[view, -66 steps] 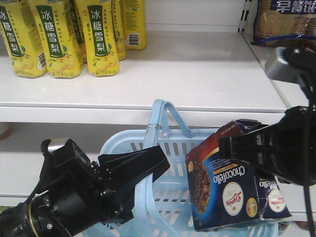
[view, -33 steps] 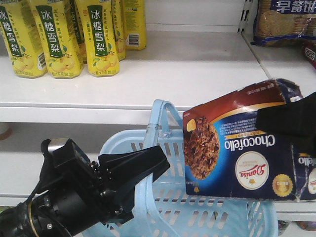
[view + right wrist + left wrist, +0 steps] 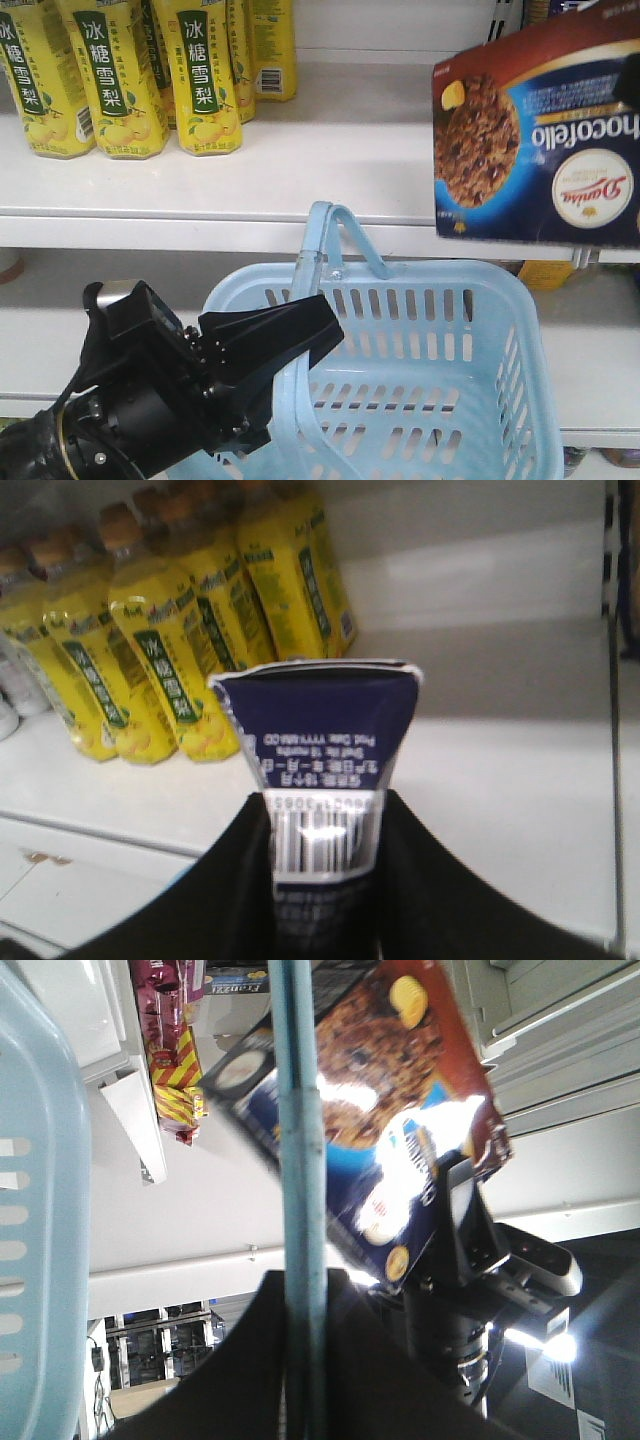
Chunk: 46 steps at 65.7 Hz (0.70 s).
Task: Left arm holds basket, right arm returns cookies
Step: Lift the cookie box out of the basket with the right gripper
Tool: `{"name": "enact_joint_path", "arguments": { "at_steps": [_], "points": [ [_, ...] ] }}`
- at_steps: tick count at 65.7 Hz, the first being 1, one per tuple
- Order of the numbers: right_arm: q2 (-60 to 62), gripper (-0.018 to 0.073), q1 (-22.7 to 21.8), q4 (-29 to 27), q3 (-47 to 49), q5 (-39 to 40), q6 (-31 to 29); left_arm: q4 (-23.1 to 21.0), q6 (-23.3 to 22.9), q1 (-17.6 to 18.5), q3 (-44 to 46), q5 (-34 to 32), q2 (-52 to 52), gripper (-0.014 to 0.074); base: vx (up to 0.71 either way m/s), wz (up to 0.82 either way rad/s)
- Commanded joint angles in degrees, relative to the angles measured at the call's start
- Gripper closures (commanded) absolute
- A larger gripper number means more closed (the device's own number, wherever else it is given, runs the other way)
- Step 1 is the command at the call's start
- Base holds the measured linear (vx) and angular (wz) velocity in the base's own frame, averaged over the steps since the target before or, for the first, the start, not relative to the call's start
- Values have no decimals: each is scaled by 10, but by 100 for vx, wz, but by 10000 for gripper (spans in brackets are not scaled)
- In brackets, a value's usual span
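Navy Chocofello cookie box [image 3: 540, 130] is out of the light blue basket [image 3: 500, 300], pinched by the right gripper [image 3: 325, 815] above the white shelf [image 3: 350, 160]; the left gripper [image 3: 310, 340] clamps a basket handle [image 3: 298, 1140]. Setting it down remains.

Shop aisle, white shelves [image 3: 400, 150], rows of identical yellow bottles [image 3: 120, 80], light blue shopping basket [image 3: 440, 276]
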<state>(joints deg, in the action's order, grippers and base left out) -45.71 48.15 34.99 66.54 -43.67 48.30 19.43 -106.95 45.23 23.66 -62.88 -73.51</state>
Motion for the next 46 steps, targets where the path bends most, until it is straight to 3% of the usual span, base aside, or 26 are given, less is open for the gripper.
{"name": "enact_joint_path", "arguments": {
  "at_steps": [1,14,29,40,46],
  "points": [
    [-11,565,-2,99,16,74,21,-40,13,-2,20,-58,17,599,0,0],
    [-41,565,-2,228,16,74,62,-40,13,-2,20,-58,17,599,0,0],
    [-88,565,-2,370,16,72,190,-40,13,-2,20,-58,17,599,0,0],
    [-125,565,-6,413,16,70,224,-40,13,-2,20,-58,17,599,0,0],
    [-145,565,-43,415,16,82,232,-40,13,-2,20,-58,17,599,0,0]
  ]
}}
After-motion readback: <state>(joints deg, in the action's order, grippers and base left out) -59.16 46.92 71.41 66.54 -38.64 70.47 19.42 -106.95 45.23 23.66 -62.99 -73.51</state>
